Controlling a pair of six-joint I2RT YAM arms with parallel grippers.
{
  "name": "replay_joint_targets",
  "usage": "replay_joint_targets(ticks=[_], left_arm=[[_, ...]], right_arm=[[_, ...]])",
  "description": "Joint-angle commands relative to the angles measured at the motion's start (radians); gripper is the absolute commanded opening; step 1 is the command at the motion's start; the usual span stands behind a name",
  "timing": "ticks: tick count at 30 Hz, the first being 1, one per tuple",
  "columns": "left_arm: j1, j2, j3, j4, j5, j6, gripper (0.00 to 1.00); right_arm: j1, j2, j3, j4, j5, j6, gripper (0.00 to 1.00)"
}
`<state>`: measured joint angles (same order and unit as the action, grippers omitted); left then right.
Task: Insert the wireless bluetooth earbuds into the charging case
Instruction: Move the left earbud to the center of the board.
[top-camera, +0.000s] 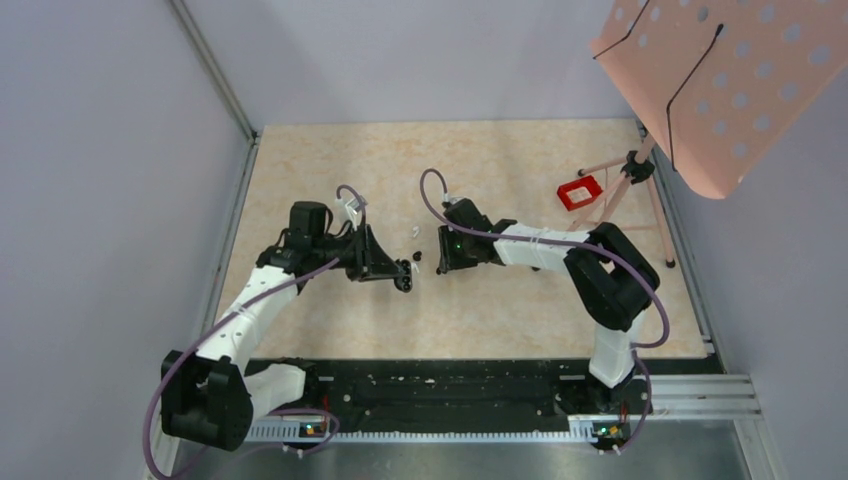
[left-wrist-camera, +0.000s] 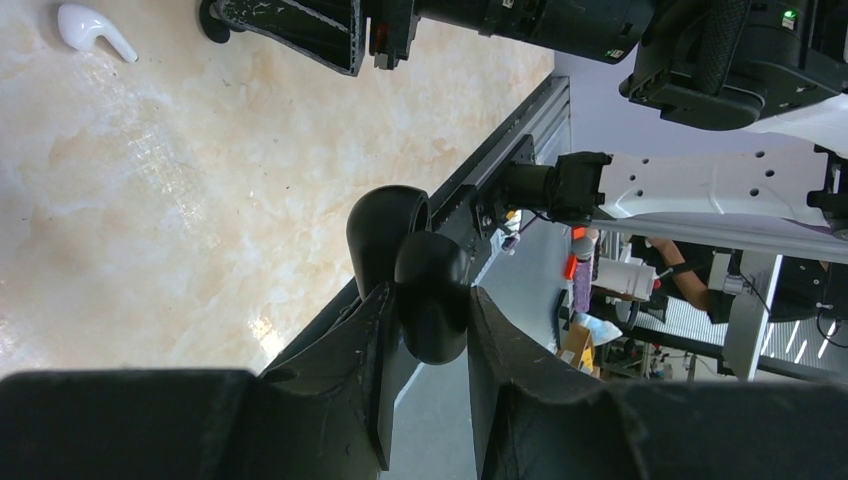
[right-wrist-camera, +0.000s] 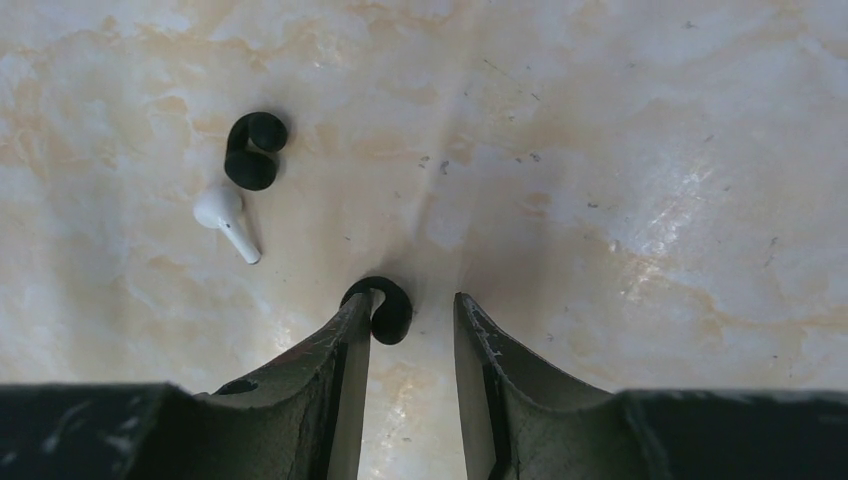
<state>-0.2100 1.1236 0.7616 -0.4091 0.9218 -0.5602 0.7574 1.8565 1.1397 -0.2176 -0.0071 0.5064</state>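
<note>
My left gripper is shut on a black rounded charging case, which looks hinged open, with its other half beside it; it is held above the table. In the top view the left gripper faces my right gripper. My right gripper is open and low over the table. A black earbud lies against the tip of its left finger. A second black earbud and a white stemmed earbud lie further ahead to the left. A white earbud shows in the left wrist view.
A small red box sits at the back right by the legs of a pink perforated board on a stand. Walls enclose the marbled tabletop. A black rail runs along the near edge.
</note>
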Motion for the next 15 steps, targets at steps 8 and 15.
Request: replay_joint_targets(ticks=[8, 15], left_arm=[[0.006, 0.018, 0.004, 0.075, 0.006, -0.026, 0.0], [0.006, 0.018, -0.006, 0.091, 0.005, -0.036, 0.0]], right_arm=[[-0.031, -0.141, -0.11, -0.041, 0.048, -0.059, 0.34], [-0.035, -0.188, -0.125, -0.061, 0.022, -0.071, 0.33]])
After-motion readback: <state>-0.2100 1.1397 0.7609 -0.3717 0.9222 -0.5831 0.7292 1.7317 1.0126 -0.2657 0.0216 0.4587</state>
